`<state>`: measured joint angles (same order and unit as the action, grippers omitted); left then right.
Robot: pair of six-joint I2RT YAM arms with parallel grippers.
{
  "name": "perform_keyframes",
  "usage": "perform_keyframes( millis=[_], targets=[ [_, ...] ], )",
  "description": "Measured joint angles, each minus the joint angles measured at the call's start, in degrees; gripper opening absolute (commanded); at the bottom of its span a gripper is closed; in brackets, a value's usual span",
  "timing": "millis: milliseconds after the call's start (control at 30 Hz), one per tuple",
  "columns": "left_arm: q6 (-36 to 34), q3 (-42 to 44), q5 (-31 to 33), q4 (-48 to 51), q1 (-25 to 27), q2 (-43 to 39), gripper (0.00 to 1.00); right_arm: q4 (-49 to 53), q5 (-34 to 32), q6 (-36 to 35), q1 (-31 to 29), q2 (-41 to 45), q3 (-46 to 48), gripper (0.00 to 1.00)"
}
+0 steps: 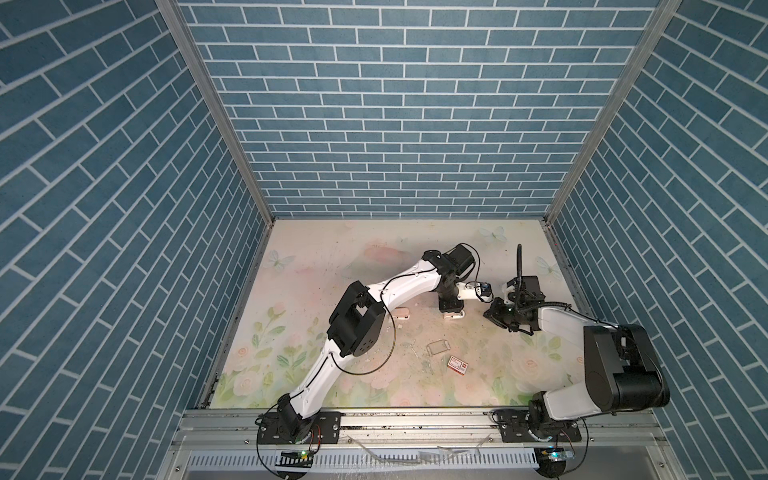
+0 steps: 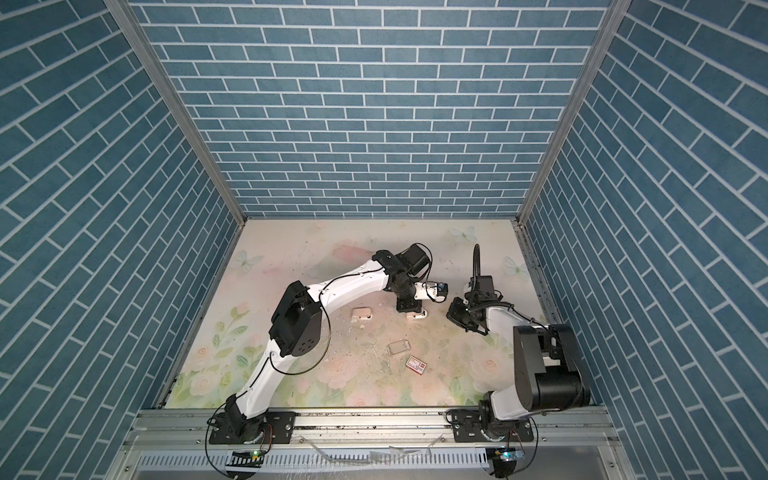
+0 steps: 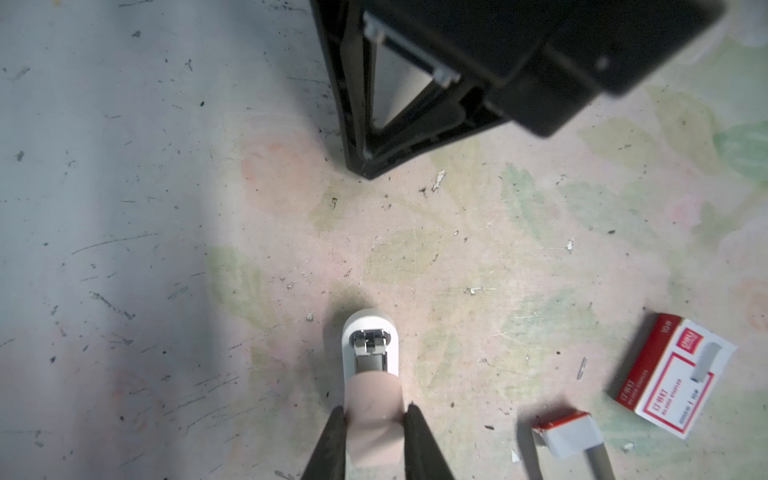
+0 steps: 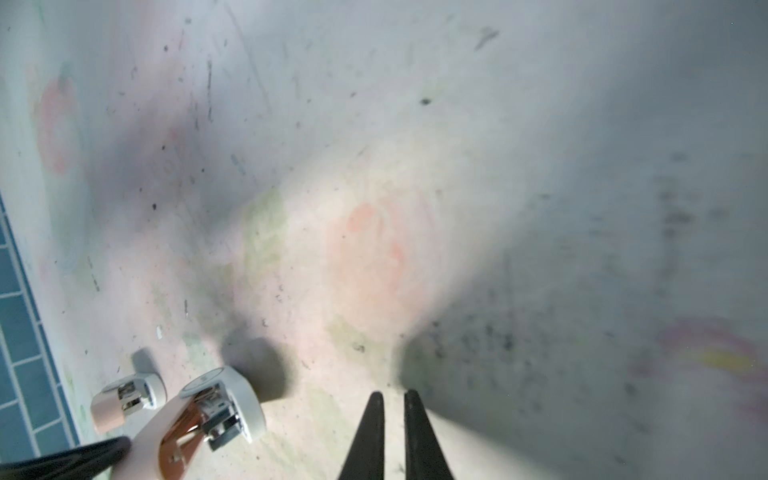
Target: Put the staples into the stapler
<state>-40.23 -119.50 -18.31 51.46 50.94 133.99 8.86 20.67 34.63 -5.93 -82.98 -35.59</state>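
Note:
My left gripper (image 3: 374, 409) is shut on the pink body of a pink and white stapler (image 3: 371, 353); its white end with the metal magazine points away from the wrist. In both top views that stapler (image 1: 453, 316) (image 2: 417, 314) sits low over the mat at the back middle. In the right wrist view it (image 4: 208, 411) looks hinged open. My right gripper (image 4: 392, 397) (image 1: 491, 311) is slightly open and empty, just right of the left one. No strip of staples shows clearly; a thin silvery sliver (image 3: 582, 368) lies by the box.
A second pink and white stapler (image 1: 401, 312) (image 4: 124, 397) lies left of the held one. A red-and-white staple box (image 1: 457, 365) (image 3: 673, 378) and a clear little tray (image 1: 439, 346) lie nearer the front. Small bits of debris dot the floral mat (image 1: 316, 266).

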Motion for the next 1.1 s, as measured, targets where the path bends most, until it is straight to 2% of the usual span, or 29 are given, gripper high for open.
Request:
perform_keyframes(
  millis=[267,600,800,1100],
  targets=[
    [0.8,-4.7,1.1,1.4,1.0,3.6,0.23,7.9,-6.4,1.2,1.9,11.3,0.0,0.14],
    [1.0,-11.8,2.3,5.6,1.6,8.4,0.22,13.6,-8.9,3.1,2.0,21.8,0.8,0.13],
    [0.9,-16.7,2.9,9.5,1.7,11.1,0.21,16.5,-10.0,4.0,2.0,25.4,1.9,0.13],
    [0.8,-19.5,4.2,11.6,2.4,12.7,0.21,18.3,-12.0,4.2,2.0,27.6,2.4,0.13]
  ],
)
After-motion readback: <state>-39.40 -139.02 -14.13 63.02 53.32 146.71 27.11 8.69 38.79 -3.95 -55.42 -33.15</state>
